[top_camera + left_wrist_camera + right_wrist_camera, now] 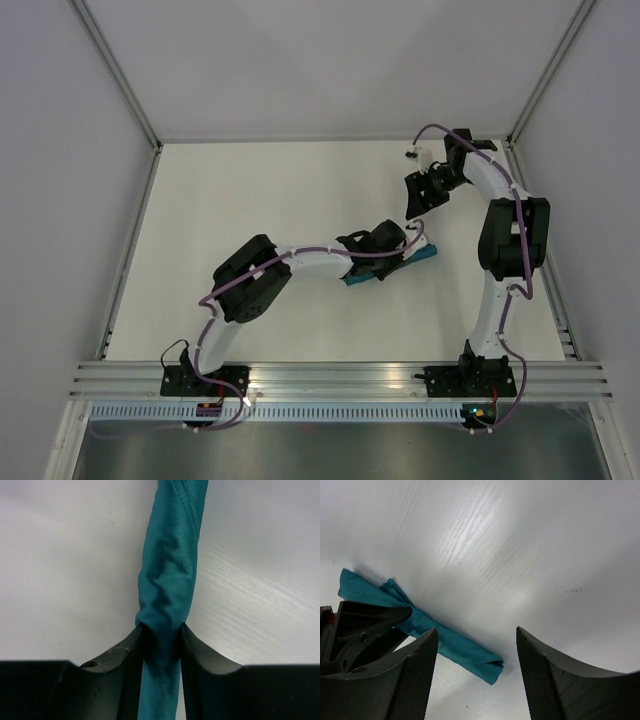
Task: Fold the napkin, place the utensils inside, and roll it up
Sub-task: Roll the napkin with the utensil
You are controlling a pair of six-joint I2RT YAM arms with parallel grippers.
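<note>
Left gripper pinched tight on the rolled napkin (utensils not visible). Right gripper wide open, empty. An abrupt release could unwind the roll.

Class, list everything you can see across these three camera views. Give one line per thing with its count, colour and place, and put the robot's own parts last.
napkin: one, teal, rolled into a slim tube, lying on the table right of centre.
utensils: none in view; whether any are inside the roll cannot be told.
table: one, white, under everything.
frame rail: one, silvery metal, along the table's near edge.
left arm: one, white and black, reaching to the roll.
right arm: one, white and black, bent toward the far right corner.
left gripper: one, black, shut on the napkin.
right gripper: one, black, open, apart from the napkin.
</note>
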